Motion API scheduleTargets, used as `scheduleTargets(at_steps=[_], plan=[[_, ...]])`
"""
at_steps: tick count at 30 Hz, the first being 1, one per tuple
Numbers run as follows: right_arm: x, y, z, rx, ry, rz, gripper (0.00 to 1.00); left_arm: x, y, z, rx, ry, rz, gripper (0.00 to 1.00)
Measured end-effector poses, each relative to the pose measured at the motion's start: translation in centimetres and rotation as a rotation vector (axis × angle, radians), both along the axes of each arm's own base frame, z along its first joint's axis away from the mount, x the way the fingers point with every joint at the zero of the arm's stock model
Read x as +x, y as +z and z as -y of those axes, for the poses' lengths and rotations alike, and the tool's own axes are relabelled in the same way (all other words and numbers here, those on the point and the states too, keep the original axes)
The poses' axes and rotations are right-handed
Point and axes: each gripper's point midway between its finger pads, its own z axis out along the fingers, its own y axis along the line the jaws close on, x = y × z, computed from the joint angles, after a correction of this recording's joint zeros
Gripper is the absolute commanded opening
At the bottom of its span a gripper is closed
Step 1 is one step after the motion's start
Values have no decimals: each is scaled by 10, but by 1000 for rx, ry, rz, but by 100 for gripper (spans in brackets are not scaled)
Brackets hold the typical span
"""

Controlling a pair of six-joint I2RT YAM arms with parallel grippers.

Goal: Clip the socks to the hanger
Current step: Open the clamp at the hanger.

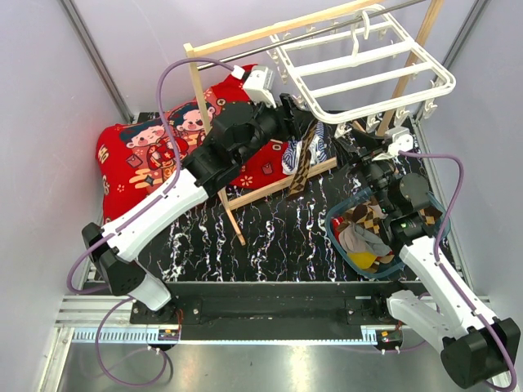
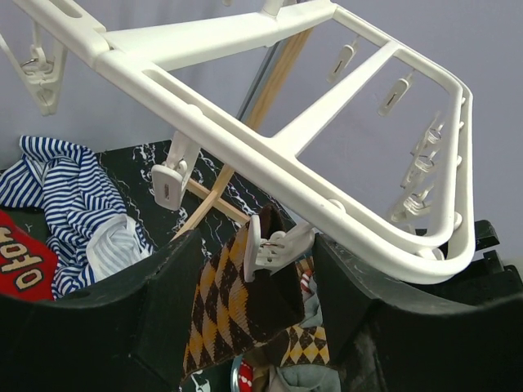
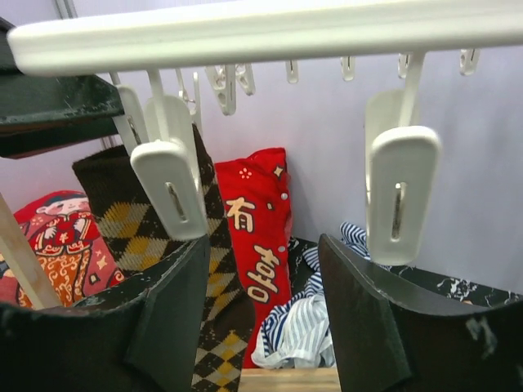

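Note:
The white grid hanger [image 1: 448, 79] hangs from a pole at the back right. A brown-black-tan diamond sock [image 1: 301, 169] hangs from one of its pegs. In the left wrist view the peg [image 2: 274, 245] pinches the sock [image 2: 221, 294] under the hanger bar [image 2: 245, 151]. My left gripper [image 2: 261, 302] is open, with the sock and peg between its jaws. My right gripper [image 3: 265, 318] is open and empty just below the hanger bar [image 3: 270, 33], beside the clipped sock [image 3: 122, 220] and a free peg [image 3: 400, 192]. More socks [image 1: 368, 237] lie in a basket.
A blue-rimmed basket [image 1: 331, 222] sits at the right on the black marbled table. A blue-and-white striped cloth [image 2: 73, 204] and a red printed cushion [image 1: 139, 155] lie at the back. The wooden rack [image 1: 208, 114] stands under my left arm. Several free pegs dangle from the hanger.

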Motion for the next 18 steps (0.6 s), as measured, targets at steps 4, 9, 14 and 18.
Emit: scheduleTargets(at_steps=[4,9,14,18], plan=[[-2,7,-1,19,9,23,64,0,0,1,3,-5,-7,60],[-6,10,-6,32,45,28,64,1,-4,3,8,-8,-21,60],[-9,12,-11,42,80,29,63,1,-7,6,9,-13,-36,60],[-10,13,-12,51,85,28,54,2,-7,8,8,-16,-36,59]])
